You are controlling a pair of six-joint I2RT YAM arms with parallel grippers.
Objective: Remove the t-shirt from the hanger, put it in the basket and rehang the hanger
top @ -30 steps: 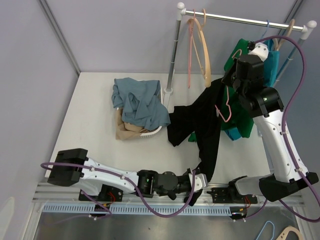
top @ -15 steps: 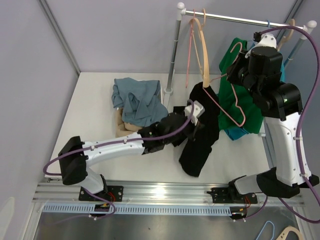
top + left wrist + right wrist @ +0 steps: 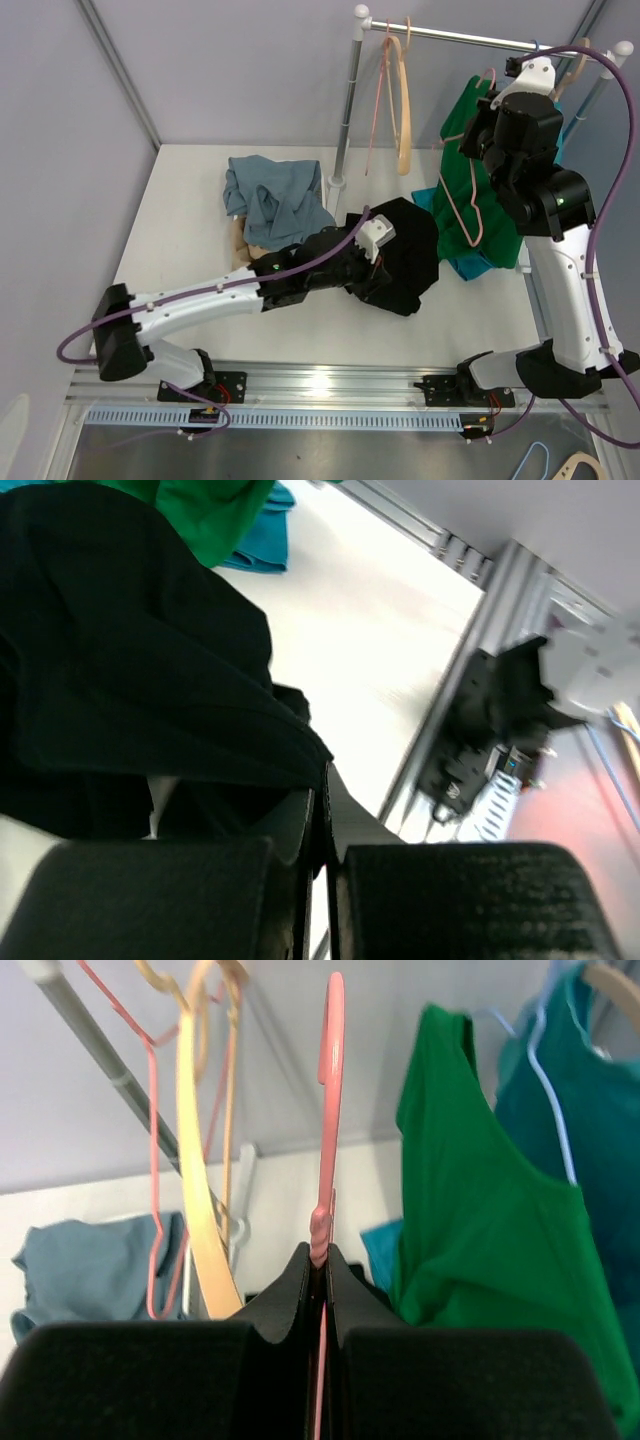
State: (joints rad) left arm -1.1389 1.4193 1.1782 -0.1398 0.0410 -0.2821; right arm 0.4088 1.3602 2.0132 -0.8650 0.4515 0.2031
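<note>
The black t-shirt (image 3: 412,250) lies bunched on the white table, off the hanger. My left gripper (image 3: 384,264) is shut on a fold of the t-shirt (image 3: 130,660), with the cloth pinched between the jaws (image 3: 322,780). The bare pink wire hanger (image 3: 470,205) hangs from my right gripper (image 3: 478,125), up beside the rail and in front of a green shirt. In the right wrist view the jaws (image 3: 320,1252) are shut on the twisted neck of the hanger (image 3: 332,1050), whose hook points upward.
A metal rail (image 3: 480,38) on a post (image 3: 347,120) carries a wooden hanger (image 3: 403,110), a pink wire hanger (image 3: 378,100), a green shirt (image 3: 492,190) and a teal shirt (image 3: 466,266). A basket with blue-grey cloth (image 3: 275,205) stands at the back left.
My left gripper carried the black t-shirt from the table's front edge back to its middle, where it now lies bunched. My right gripper lifted the bare pink hanger toward the rail.
</note>
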